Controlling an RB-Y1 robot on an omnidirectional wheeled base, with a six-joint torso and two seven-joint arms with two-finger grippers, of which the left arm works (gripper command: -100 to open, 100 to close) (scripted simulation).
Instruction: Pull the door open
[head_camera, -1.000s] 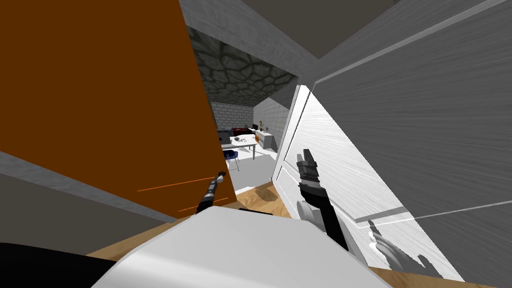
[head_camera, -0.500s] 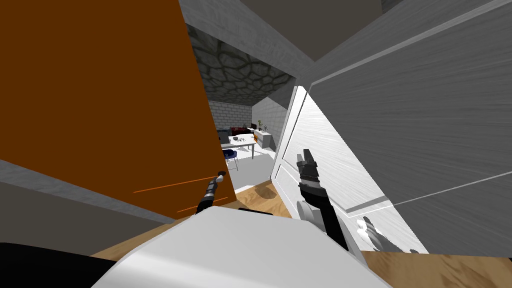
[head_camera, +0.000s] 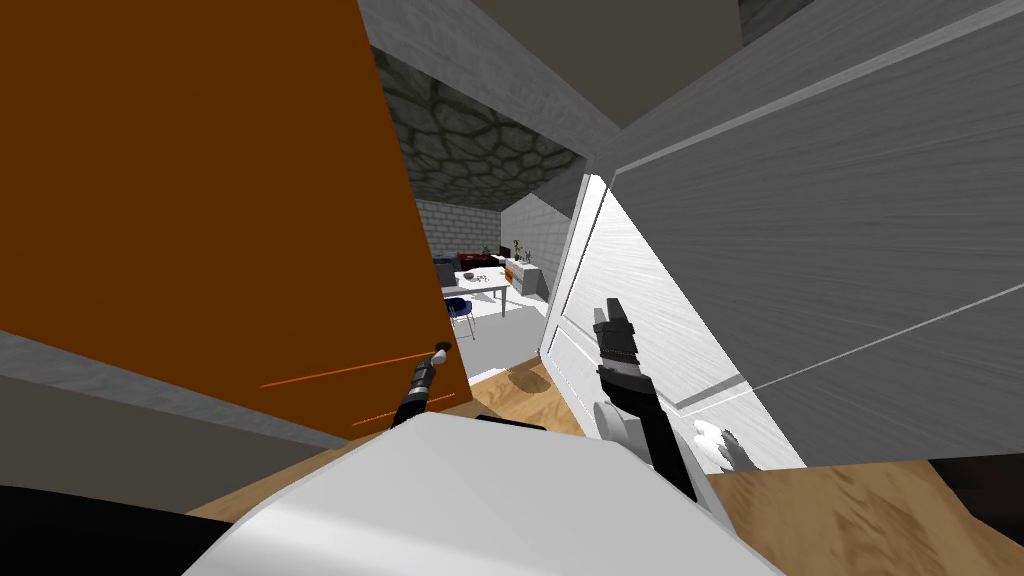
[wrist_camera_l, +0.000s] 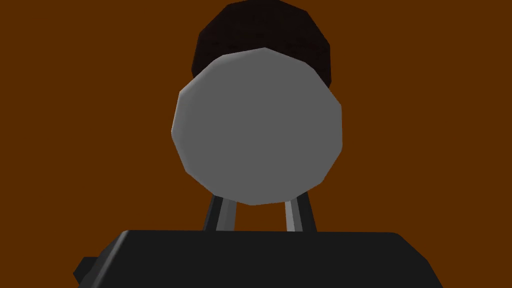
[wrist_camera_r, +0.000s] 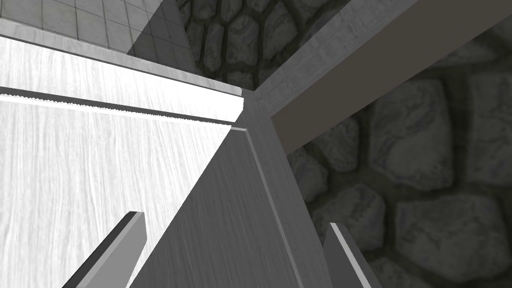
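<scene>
The brown door (head_camera: 200, 200) covers the left of the head view, its free edge next to a gap into another room. My left gripper (head_camera: 438, 352) is at the door's grey round knob (head_camera: 441, 348) near that edge. In the left wrist view the knob (wrist_camera_l: 257, 125) sits right in front of the gripper (wrist_camera_l: 257, 202), with the brown door (wrist_camera_l: 75, 100) behind it. The fingers (wrist_camera_l: 223, 217) stand close together under the knob, shut on it. My right gripper (head_camera: 612, 308) is raised beside a white panelled surface (head_camera: 640, 300), open (wrist_camera_r: 233, 220) and holding nothing.
Through the gap a white table (head_camera: 482, 283), a blue chair (head_camera: 460, 310) and a low cabinet (head_camera: 525, 275) stand on a pale floor. A grey wall (head_camera: 850, 250) rises to my right. Wooden floor (head_camera: 850, 510) lies below it, with a black area (head_camera: 985, 490) at the corner.
The whole head view has shifted. The white panelled surface and grey wall on the right have drawn back, so more wooden floor and a black area show. Both grippers keep their places.
</scene>
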